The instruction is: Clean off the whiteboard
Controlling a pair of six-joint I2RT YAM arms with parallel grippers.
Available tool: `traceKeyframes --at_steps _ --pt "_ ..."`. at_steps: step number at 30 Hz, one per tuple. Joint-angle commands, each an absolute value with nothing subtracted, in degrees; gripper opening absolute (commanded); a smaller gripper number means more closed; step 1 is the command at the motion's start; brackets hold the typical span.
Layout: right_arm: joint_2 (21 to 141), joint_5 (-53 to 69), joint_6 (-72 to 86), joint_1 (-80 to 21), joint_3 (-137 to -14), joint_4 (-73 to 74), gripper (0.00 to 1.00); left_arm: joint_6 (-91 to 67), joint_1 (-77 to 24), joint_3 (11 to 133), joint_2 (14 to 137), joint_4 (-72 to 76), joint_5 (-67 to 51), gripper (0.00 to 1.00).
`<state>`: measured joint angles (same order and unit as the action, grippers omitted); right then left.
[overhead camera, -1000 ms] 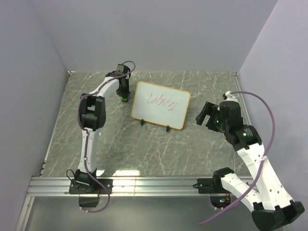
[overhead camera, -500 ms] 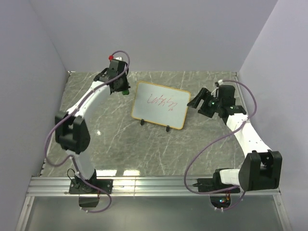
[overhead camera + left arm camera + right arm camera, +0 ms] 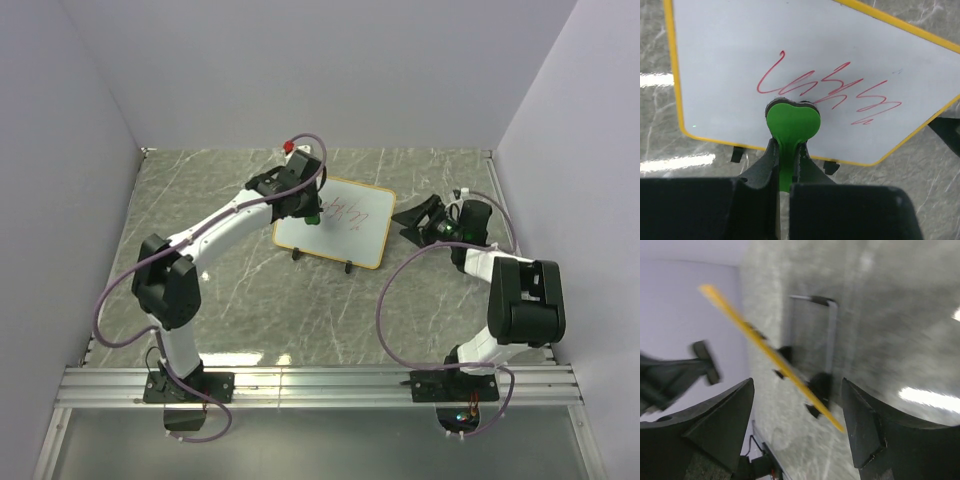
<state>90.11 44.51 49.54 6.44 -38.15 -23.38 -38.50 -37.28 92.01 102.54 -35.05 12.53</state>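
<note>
Whiteboard (image 3: 362, 232) — standing tilted on its black feet (image 3: 348, 266) at mid-table (image 3: 230, 290), red scribbles (image 3: 830, 90) showing. Left gripper (image 3: 786, 150) is clamping tight on a green eraser (image 3: 791, 122), which is just off the board at the scribbles' lower edge. Right gripper (image 3: 412, 218) — hovering at the board's right edge, jaws standing wide, gripping nothing.

Left tool (image 3: 311, 212) (eraser (image 3: 792, 121) pinched) swung over whiteboard (image 3: 358, 232), right tool (image 3: 413, 217) nearer

The whiteboard (image 3: 355, 240) was white with a thin yellow frame, red scribble (image 3: 840, 92) across its middle and black feet (image 3: 348, 267) at its 6 o'clock edge. The eraser (image 3: 792, 122) was bright green. The surface (image 3: 250, 290) showed grey marbling with pale veins. The walls (image 3: 300, 70) were pale lavender.
</note>
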Motion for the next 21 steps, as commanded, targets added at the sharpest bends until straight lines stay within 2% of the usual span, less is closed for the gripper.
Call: traceKeyframes --at_steps 1,6,13,18,19,21 --pt "89.5 48.3 55.0 4.7 -38.1 -41.3 0.77 -40.9 -37.6 97.5 103.7 -34.5 14.7 0.0" --pt "93.4 47.6 59.0 3.4 -36.5 -49.8 0.74 -40.6 -38.7 98.9 104.8 -34.2 15.5 0.0" --pt "100.1 46.1 59.5 0.4 -39.0 -53.2 0.66 -40.2 -39.3 100.9 107.2 -33.8 15.6 0.0" --pt "102.2 46.1 59.6 -1.5 -39.9 -54.0 0.46 -39.6 -39.9 104.5 110.5 -33.2 15.3 0.0" --pt "102.2 46.2 58.9 -2.2 -40.0 -53.6 0.4 -39.2 -40.2 105.0 111.0 -33.0 15.2 0.0" --pt "102.0 46.1 57.5 -2.5 -40.1 -51.0 0.36 -38.8 -41.0 106.0 112.3 -32.3 15.2 0.0"
